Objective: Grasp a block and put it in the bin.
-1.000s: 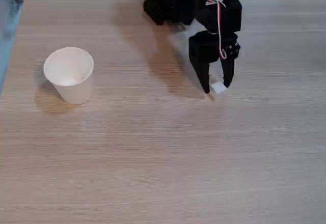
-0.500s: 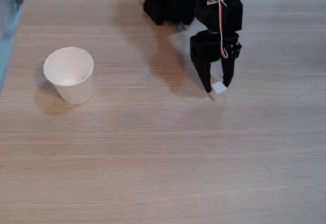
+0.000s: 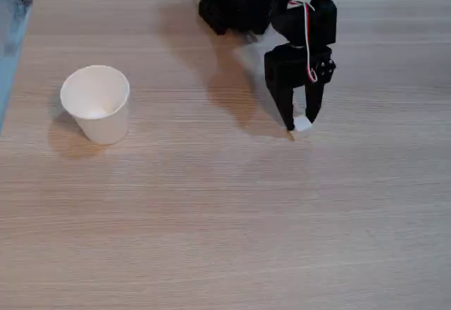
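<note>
Block (image 3: 302, 124): pinched at fingertips of gripper (image 3: 301, 122), low on table (image 3: 211, 211). Risk: shallow hold slips before reaching cup (image 3: 97, 103).

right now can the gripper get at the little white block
Probably yes: the gripper is down at the table with its fingertips on either side of the block, and nothing lies between them. The cup stands far to the left.

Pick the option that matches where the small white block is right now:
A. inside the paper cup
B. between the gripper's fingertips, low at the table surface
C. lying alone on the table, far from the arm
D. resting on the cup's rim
B. The block sits between the two black fingertips of the gripper down at the table, well to the right of the paper cup in the fixed view.
</note>
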Action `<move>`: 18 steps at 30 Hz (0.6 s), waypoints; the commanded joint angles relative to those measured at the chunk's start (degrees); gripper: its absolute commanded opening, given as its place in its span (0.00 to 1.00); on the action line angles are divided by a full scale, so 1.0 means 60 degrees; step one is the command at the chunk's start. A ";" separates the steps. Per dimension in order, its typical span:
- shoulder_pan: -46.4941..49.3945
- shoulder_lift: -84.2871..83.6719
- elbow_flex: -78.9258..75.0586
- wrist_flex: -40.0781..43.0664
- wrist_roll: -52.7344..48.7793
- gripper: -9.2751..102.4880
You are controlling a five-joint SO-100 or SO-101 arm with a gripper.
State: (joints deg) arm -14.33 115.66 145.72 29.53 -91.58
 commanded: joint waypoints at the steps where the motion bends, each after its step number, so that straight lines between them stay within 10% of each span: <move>1: -0.0015 -0.0044 -0.0103 -0.0117 0.0044 0.14; 18: 0.1304 0.0820 -0.1904 0.1289 -0.0820 0.13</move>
State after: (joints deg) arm -7.56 117.77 137.55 35.60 -95.54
